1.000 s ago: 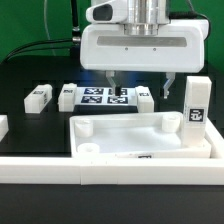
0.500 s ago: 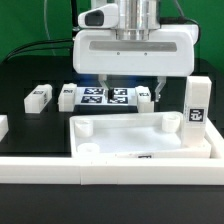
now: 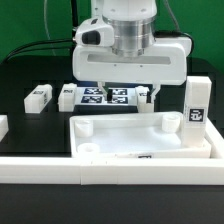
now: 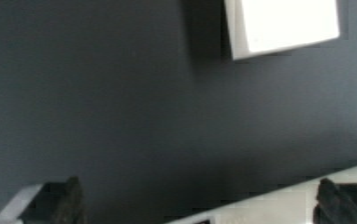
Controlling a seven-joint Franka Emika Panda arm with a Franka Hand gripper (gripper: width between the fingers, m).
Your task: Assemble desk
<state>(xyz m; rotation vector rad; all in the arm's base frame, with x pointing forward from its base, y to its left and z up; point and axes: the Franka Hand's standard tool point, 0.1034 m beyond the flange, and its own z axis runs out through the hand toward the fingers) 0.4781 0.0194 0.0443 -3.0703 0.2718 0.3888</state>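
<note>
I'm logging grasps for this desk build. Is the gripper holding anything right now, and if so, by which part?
Nothing is held. The gripper is open, and the dark table and white parts show between its fingers.

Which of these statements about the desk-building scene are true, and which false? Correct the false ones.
1. The gripper is open and holds nothing. True.
2. One leg stands upright at the tabletop corner on the exterior view's right. True.
3. The marker board lies in front of the tabletop, nearest the camera. False: the marker board lies beyond the tabletop, below the gripper.
4. A loose leg lies inside the tabletop. False: the lying leg rests on the black table, outside it.
</note>
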